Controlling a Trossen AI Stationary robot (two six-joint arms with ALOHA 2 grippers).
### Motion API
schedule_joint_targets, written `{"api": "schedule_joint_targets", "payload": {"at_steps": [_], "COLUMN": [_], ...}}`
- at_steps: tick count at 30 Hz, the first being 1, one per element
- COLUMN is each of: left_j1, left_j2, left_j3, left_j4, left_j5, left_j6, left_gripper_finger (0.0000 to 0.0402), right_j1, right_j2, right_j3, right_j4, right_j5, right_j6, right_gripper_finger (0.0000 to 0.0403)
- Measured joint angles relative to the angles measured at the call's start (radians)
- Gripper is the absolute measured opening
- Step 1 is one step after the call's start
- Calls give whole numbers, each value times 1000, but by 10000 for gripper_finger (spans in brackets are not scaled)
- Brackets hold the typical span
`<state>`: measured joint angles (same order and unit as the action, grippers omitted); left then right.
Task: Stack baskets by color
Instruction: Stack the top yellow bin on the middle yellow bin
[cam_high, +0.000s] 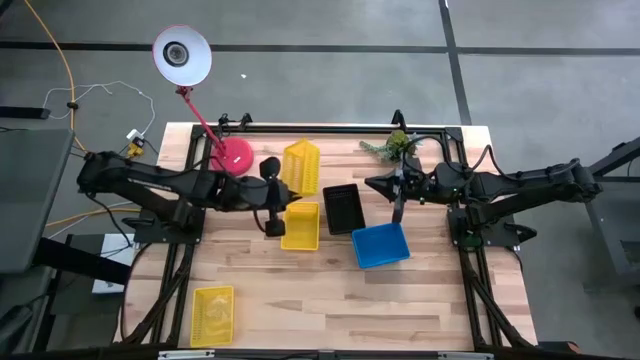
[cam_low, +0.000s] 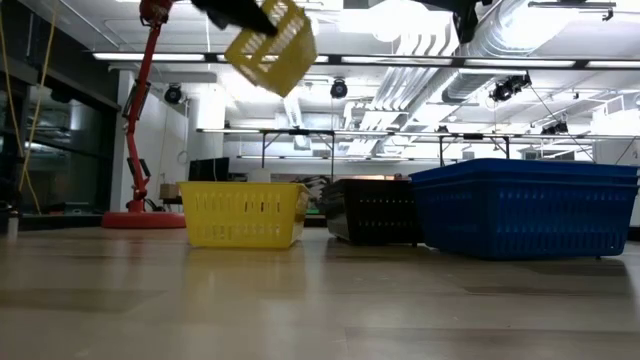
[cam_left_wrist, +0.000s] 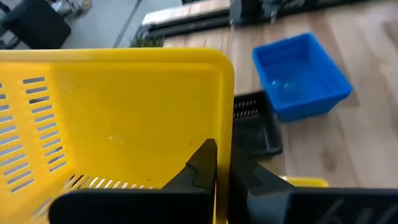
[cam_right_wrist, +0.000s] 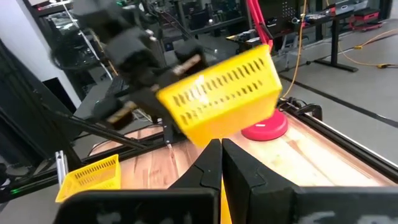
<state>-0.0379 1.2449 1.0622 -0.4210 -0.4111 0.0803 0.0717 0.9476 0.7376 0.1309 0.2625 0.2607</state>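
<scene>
Clamped on one wall of a yellow basket (cam_high: 300, 166), my left claw (cam_high: 281, 187) holds it tilted in the air over the bench's far half, just beside the red lamp's round base (cam_high: 236, 155); in my left wrist view my two dark fingers (cam_left_wrist: 202, 165) pinch the yellow wall (cam_left_wrist: 124, 118) between them, one inside and one outside. From table height the lifted basket (cam_low: 272, 44) hangs well above everything that rests on the wood, with its slotted sides turned at an angle. My right claw (cam_high: 397, 205) is closed on nothing and hangs above the bench a little right of the middle, in the far half, with its fingers (cam_right_wrist: 217, 165) pressed together in its own wrist view, where the raised basket (cam_right_wrist: 221, 99) and my left arm show across the bench from it. A second yellow basket (cam_high: 300, 226) sits on the bench near the middle, below my left claw. Just beside it, toward the right, sits a black basket (cam_high: 343, 208), and a blue basket (cam_high: 380, 245) lies on the right of that, close to the black one's corner; I cannot tell whether the two touch. A third yellow basket (cam_high: 212, 315) sits alone near the near left corner of the bench, well apart from the others. The red lamp (cam_high: 182, 54) leans out past the far left corner, with its round shade hanging beyond the bench edge. A small green plant sprig (cam_high: 390, 146) lies at the far edge, near my right arm.
</scene>
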Motion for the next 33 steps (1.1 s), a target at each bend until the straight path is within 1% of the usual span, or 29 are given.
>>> {"api": "schedule_joint_targets", "payload": {"at_steps": [3, 8, 12, 17, 20, 21, 24, 26, 29, 31, 33], "left_j1": [-29, -87, -169, -289, -356, -377, -426, -441, -440, -431, -418], "left_j2": [0, 0, 0, 22, 49, 57, 109, 155, 236, 285, 332], "left_j3": [32, 61, 91, 139, 166, 170, 192, 189, 189, 190, 189], "left_j4": [0, 0, -38, -141, -135, -161, -187, -257, -294, -278, -276], "left_j5": [-4, 29, 42, 42, 42, 44, 7, -33, -96, -149, -180], "left_j6": [-24, -93, -180, -297, -340, -346, -398, -428, -466, -471, -459], "left_gripper_finger": [0, 0, 0, 0, 0, 0, 0, 0, 0, 0, 0], "right_j1": [0, 0, 0, 0, 0, 0, 0, 0, 0, 0, 0], "right_j2": [0, 0, 0, 0, 1, 1, 2, 1, 1, 1, 2], "right_j3": [0, 0, 0, 0, 0, 0, 0, 0, 0, 0, 0], "right_j4": [0, 0, 0, -6, -23, -24, -45, -45, -58, -76, -83], "right_j5": [17, 23, 24, 25, 49, 57, 78, 82, 83, 83, 85], "right_j6": [1, 41, 128, 143, 143, 143, 152, 153, 151, 151, 151], "right_gripper_finger": [0, 0, 0, 0, 0, 0, 0, 0, 0, 0, 0]}}
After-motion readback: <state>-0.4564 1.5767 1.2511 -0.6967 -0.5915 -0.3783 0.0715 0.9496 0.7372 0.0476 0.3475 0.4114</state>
